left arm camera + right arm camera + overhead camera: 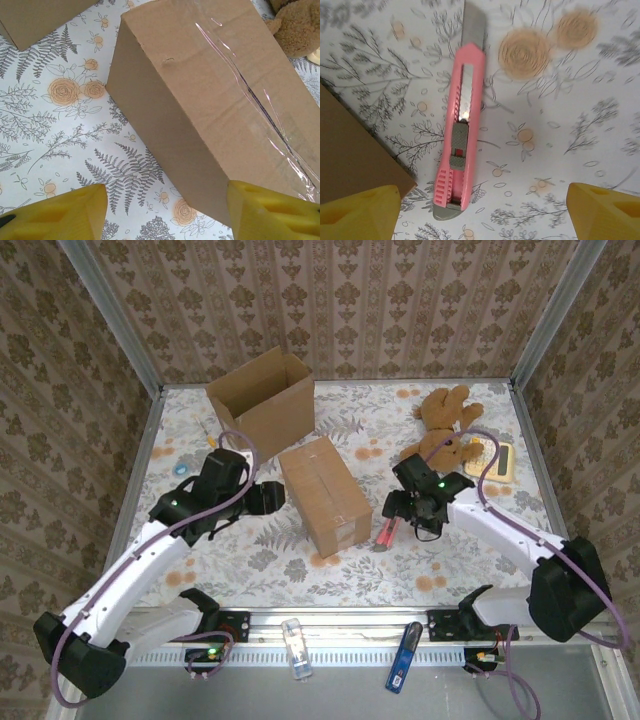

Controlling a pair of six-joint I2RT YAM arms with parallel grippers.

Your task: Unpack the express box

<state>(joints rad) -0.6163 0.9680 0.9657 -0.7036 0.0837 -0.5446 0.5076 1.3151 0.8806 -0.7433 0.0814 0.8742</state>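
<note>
- The taped box (325,495) lies flat in the middle;
- The left gripper (165,215) is wide open beside its left side;
- The right gripper (482,212) is wide open over a pink knife (461,135) lying by its right side

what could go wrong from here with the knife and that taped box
1. The knife lies flat with its blade out, off-centre under the open right gripper and near the box. A grasp may catch it askew or nudge it away.
2. The left gripper is open and not holding the box, so the box could slide once the tape is cut.
</note>
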